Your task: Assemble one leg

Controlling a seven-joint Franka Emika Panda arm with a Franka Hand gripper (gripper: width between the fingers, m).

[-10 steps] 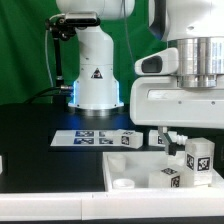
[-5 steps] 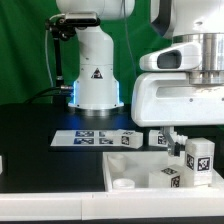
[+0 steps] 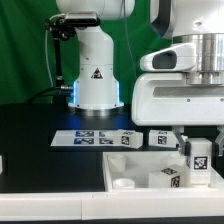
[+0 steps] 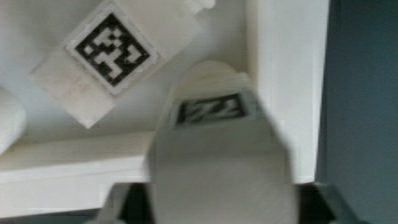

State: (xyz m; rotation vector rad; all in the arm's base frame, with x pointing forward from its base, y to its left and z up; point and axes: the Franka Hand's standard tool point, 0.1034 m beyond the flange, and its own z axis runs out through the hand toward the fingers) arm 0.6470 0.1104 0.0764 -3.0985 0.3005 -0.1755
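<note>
In the exterior view the leg (image 3: 198, 157) stands upright over the large white panel (image 3: 140, 165), near its edge on the exterior view's right, just under the arm's big white housing. The wrist view shows the leg (image 4: 217, 140) running out from the gripper (image 4: 217, 190), so it seems clamped on it, though the fingertips are hidden. If the peg misses its hole, pushing down may tilt or jam the leg, or slide the panel.
</note>
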